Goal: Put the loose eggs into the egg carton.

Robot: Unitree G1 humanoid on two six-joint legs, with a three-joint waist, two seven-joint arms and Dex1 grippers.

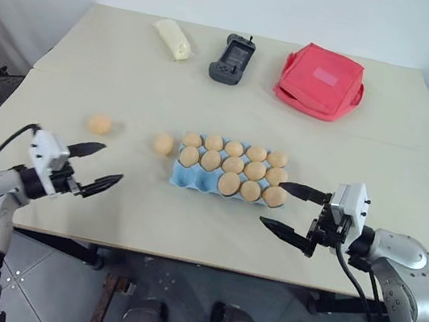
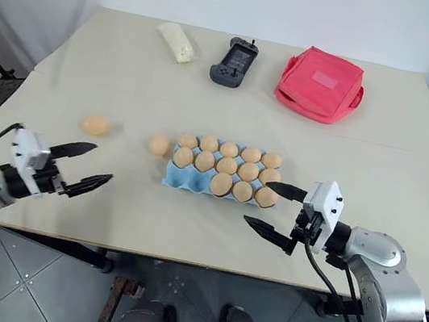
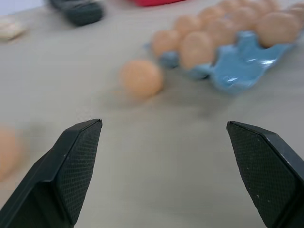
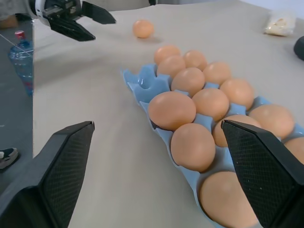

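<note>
Fingers (image 1: 96,167) apart beside carton (image 1: 195,179)

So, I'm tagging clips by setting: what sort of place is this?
Probably a lab or test room, not a kitchen: a plain table against bare white walls, a handheld controller well behind the egg carton, and a tiled floor.

egg carton (image 3: 237,76) blurred, far end cut off, cream packet (image 3: 9,28) cropped

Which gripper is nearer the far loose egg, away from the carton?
Left. The left gripper sits just below that egg; the right gripper is beyond the egg carton.
</note>
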